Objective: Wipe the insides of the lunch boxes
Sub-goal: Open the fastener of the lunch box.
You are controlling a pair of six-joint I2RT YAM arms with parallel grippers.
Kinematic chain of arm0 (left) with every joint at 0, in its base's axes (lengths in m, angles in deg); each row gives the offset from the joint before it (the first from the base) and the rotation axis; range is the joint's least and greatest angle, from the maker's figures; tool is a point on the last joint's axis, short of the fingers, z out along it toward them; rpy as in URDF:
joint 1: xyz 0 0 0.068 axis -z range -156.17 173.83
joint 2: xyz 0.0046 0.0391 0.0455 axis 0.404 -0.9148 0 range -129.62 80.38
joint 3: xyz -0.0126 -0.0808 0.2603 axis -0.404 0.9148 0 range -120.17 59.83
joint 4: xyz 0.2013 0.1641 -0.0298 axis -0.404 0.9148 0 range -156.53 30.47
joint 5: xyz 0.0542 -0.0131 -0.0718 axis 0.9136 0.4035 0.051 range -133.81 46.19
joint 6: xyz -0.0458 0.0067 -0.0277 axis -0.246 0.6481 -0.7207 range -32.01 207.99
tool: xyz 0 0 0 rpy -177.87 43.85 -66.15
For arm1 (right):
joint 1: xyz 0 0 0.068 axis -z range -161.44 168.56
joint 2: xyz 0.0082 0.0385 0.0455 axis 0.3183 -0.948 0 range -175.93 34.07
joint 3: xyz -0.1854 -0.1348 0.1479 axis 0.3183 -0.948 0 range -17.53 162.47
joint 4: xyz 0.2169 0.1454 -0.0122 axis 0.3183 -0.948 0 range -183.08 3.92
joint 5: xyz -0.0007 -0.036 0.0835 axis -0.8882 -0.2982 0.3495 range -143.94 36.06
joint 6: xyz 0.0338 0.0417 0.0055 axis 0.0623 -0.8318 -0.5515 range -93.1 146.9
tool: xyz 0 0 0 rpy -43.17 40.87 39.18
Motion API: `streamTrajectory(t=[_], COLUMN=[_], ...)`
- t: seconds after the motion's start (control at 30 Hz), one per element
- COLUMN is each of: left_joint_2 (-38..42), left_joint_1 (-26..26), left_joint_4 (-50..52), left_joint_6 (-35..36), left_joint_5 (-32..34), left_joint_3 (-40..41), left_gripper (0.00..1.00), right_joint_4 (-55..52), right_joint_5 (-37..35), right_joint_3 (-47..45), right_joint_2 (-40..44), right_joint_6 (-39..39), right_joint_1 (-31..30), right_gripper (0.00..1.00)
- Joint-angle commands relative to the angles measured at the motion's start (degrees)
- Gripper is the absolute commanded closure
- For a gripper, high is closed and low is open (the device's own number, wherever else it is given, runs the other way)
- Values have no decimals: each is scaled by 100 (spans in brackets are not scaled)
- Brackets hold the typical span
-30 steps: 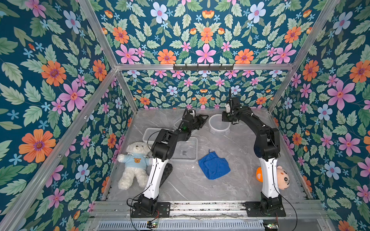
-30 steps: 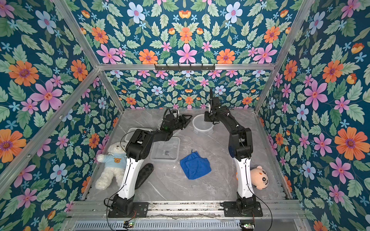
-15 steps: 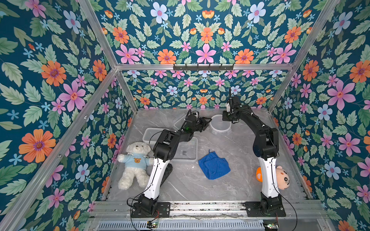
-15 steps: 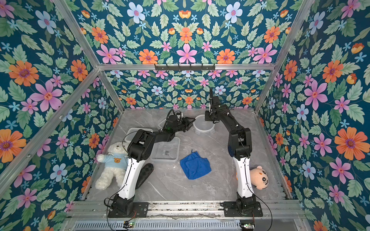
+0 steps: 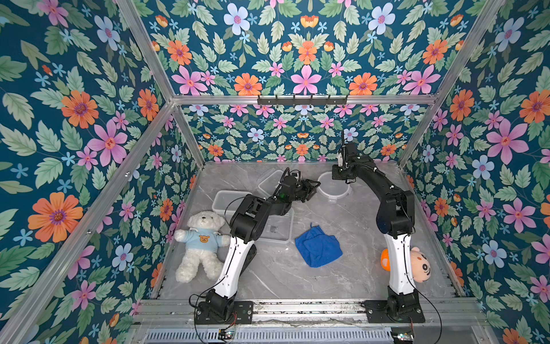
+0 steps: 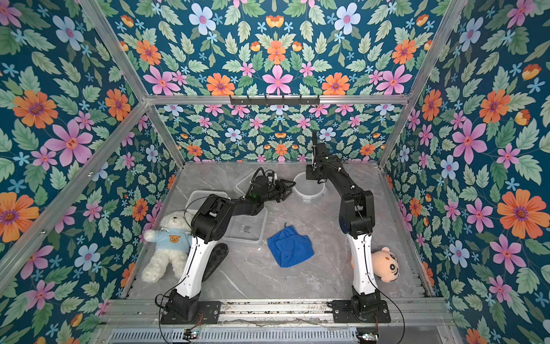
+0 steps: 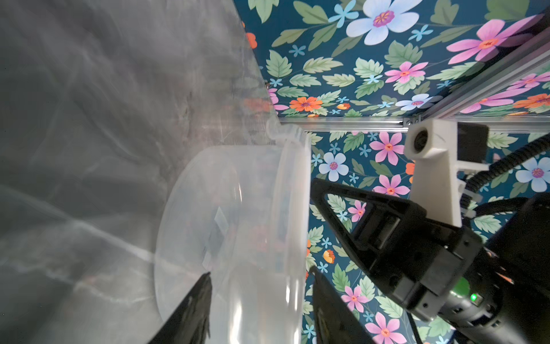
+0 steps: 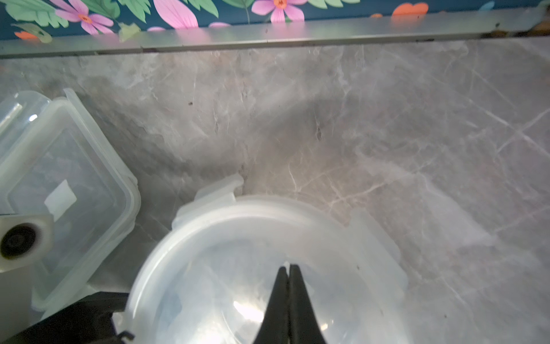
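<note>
The right pincer (image 8: 287, 268) is clenched shut, its tips at the back rim of the round lunch box (image 5: 332, 188). The left pincer (image 7: 259, 272) is released, jaws apart at that box's side. The blue cloth (image 5: 318, 245) and a second lunch box (image 5: 279, 230) lie on the tabletop (image 5: 342, 277), well apart from the round box and nearer the arm bases.

Under the left forearm, the large square lunch box (image 5: 278, 230) and the rectangular lunch box (image 5: 224, 202) show only in part in both top views. Just beyond the left gripper (image 5: 314, 189), a clear small lunch box is half covered. In the left wrist view the round lunch box (image 7: 238, 208) and both fingers (image 7: 193, 312) run off the edge, and the table (image 7: 89, 119) is blurred. Whether the closed right gripper (image 8: 287, 266) pinches that box's rim cannot be told. Behind the right arm an orange thing (image 5: 384, 259) is mostly hidden.
</note>
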Motion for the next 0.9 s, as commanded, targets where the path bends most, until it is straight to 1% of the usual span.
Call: streamTrajectory(t=[0.0,0.13,0.2,0.3,0.43,0.57,0.67,0.8,0.87], left_joint_2=[218,342,285,110,-118,-142,-142,-167,-169], left_joint_1=[-29,-31,-29,-5,11,33,38,40,48], left_joint_4=[-194,-142,-185,-213,-544,-516,-632,-727,-790], left_joint_6=[60,176,139,64,-211,-209,-245,-321,-365], left_joint_5=[-24,21,29,21,-42,-64,-41,-38,-36], left_joint_3=[154,253,196,46,-35,-13,2,-37,-13], left_gripper=[43,42,43,45,46,48,54,69,74], right_joint_4=[-854,-471,-390,-379,-323,-319,-344,-320,-313], right_joint_5=[-5,181,233,331,463,450,420,384,350], right_joint_3=[-521,-1317,-1507,-1577,-1592,-1577,-1586,-1696,-1741], right_joint_2=[324,984,1089,1001,827,710,664,655,650], right_joint_6=[33,-72,-125,-167,-219,-250,-245,-266,-268], right_joint_1=[-18,-14,-29,-50,-65,-76,-80,-80,-76], right_gripper=[100,100,100,100,100,100,100,100,100])
